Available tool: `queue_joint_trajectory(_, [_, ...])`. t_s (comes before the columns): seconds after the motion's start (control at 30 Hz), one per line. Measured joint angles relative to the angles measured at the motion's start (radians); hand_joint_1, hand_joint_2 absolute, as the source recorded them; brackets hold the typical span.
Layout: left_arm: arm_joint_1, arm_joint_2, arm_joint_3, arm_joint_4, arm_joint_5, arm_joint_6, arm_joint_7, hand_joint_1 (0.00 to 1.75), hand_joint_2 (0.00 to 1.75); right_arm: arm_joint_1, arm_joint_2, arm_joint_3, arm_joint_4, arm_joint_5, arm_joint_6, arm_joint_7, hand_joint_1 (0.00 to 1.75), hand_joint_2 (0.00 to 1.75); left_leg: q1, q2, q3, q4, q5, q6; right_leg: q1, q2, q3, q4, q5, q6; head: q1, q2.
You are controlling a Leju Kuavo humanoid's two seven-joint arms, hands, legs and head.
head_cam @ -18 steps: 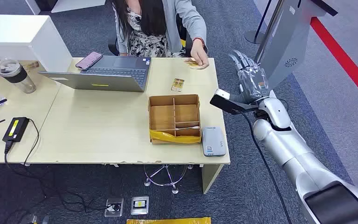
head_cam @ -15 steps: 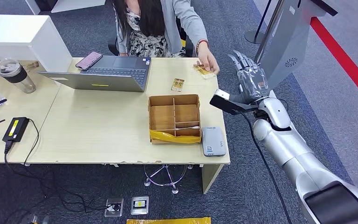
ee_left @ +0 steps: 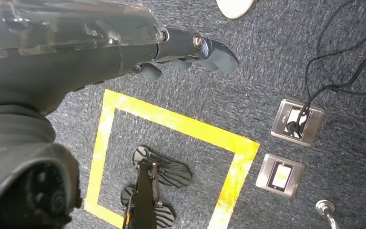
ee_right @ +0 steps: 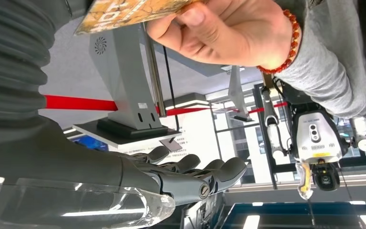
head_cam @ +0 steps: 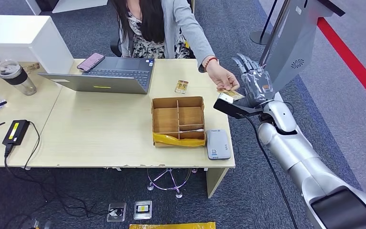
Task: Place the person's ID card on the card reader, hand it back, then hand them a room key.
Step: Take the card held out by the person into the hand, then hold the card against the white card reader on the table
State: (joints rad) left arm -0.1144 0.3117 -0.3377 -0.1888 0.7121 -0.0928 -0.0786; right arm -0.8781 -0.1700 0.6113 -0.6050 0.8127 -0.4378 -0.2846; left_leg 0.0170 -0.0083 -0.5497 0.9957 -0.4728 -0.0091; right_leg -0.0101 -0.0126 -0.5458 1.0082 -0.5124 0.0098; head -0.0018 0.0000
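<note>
Orange-gold ID card (head_cam: 230,94) has come off the desk (head_cam: 100,133): half a second ago the person's hand (head_cam: 223,78) was lifting it at the far edge, now it's held out right at my right robot hand (head_cam: 253,81). From the right wrist view the card (ee_right: 124,12) sits just above the palm, pinched by the person's fingers (ee_right: 205,26); I can't tell if it's touching yet. Right robot hand (ee_right: 190,179) is released, fingers apart and extended, holding nothing. Left robot hand (ee_left: 190,50) hangs over the floor, fingers loosely curled, nothing in it.

Handover is on, so I read this as the first step: I need to close on the card once it's seated. Card reader (head_cam: 218,144) is at the near desk corner, well short of the card, just beside the cardboard tray (head_cam: 178,121). A second small card (head_cam: 181,86) lies on the desk beyond the tray. Risk: closing early and clipping their fingers.
</note>
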Motion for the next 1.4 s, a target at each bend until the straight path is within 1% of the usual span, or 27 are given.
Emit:
queue_joint_trajectory(0.1, [0.000, 0.000, 0.000, 0.000, 0.000, 0.001, 0.000, 0.00, 0.00, 0.001, 0.001, -0.003, 0.000, 0.000, 0.000, 0.000, 0.00, 1.75, 0.000, 0.000, 0.000, 0.000, 0.000, 0.000, 0.000, 0.000, 0.000, 0.000, 0.000, 0.000, 0.000, 0.000])
queue_joint_trajectory(0.13, [0.000, 0.000, 0.000, 0.000, 0.000, 0.002, 0.000, 0.00, 0.00, 0.001, 0.001, -0.004, 0.000, 0.000, -0.001, 0.000, 0.40, 1.75, 0.000, 0.000, 0.000, 0.000, 0.000, 0.000, 0.000, 0.000, 0.000, 0.000, 0.000, 0.000, 0.000, 0.000])
queue_joint_trajectory(0.23, [0.000, 0.000, -0.001, 0.000, 0.000, 0.004, 0.000, 0.00, 0.00, 0.002, 0.001, -0.009, 0.000, 0.000, -0.005, -0.001, 1.71, 1.75, 0.000, 0.000, 0.000, 0.000, 0.000, 0.000, 0.000, 0.000, 0.000, 0.000, 0.000, 0.000, 0.000, 0.000])
queue_joint_trajectory(0.27, [0.000, 0.000, -0.001, 0.000, 0.000, 0.005, 0.000, 0.00, 0.00, 0.003, 0.002, -0.011, -0.001, 0.000, -0.005, -0.001, 1.75, 1.75, 0.000, 0.000, 0.000, 0.000, 0.000, 0.000, 0.000, 0.000, 0.000, 0.000, 0.000, 0.000, 0.000, 0.000])
queue_joint_trajectory(0.87, [0.001, 0.000, -0.017, 0.002, 0.004, 0.015, 0.000, 0.00, 0.00, 0.022, -0.002, -0.061, -0.044, -0.020, -0.005, -0.006, 1.75, 1.75, 0.000, 0.000, 0.000, 0.000, 0.000, 0.000, 0.000, 0.000, 0.000, 0.000, 0.000, 0.000, 0.000, 0.000])
queue_joint_trajectory(1.1, [0.003, 0.000, -0.025, 0.004, 0.004, 0.015, 0.000, 0.00, 0.00, 0.039, -0.021, -0.079, -0.095, -0.013, 0.014, 0.006, 1.75, 1.75, 0.000, 0.001, 0.000, 0.000, 0.000, 0.000, 0.000, 0.001, -0.001, 0.000, 0.000, 0.000, 0.000, 0.000])
queue_joint_trajectory(1.27, [0.004, 0.001, -0.026, 0.006, 0.008, 0.015, 0.000, 0.00, 0.00, 0.062, -0.047, -0.080, -0.131, 0.050, 0.059, 0.034, 1.75, 1.75, 0.000, 0.001, 0.000, 0.000, 0.000, 0.000, 0.000, 0.001, -0.001, 0.000, 0.000, 0.000, 0.000, 0.000])
queue_joint_trajectory(1.4, [0.006, 0.005, -0.032, 0.008, 0.015, 0.015, 0.000, 0.00, 0.00, 0.086, -0.071, -0.078, -0.152, 0.094, 0.095, 0.040, 1.75, 1.75, 0.000, 0.002, 0.000, 0.000, 0.000, 0.000, 0.000, 0.002, -0.001, 0.000, 0.000, 0.000, 0.000, 0.000])
